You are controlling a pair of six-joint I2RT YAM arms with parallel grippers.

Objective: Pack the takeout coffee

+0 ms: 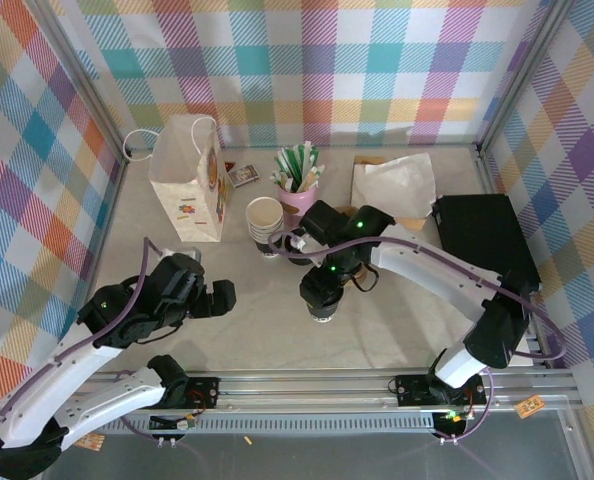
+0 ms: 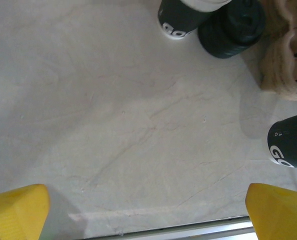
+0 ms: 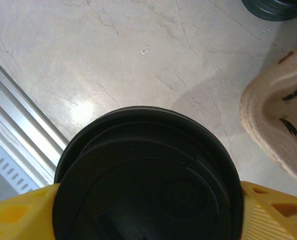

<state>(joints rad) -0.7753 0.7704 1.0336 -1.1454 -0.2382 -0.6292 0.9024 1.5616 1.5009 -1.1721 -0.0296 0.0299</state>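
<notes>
Black-lidded, the takeout coffee [image 3: 148,165] sat clamped in the right gripper [image 3: 146,212], where a harder squeeze might pop its lid; the left gripper [image 2: 148,207] gaped open.

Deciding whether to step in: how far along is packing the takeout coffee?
Done: the takeout coffee is lidded. In hand: the right gripper clasps it at lid height. Still to do: it sits in neither the pulp carrier nor the paper bag; the left gripper hangs open.
</notes>
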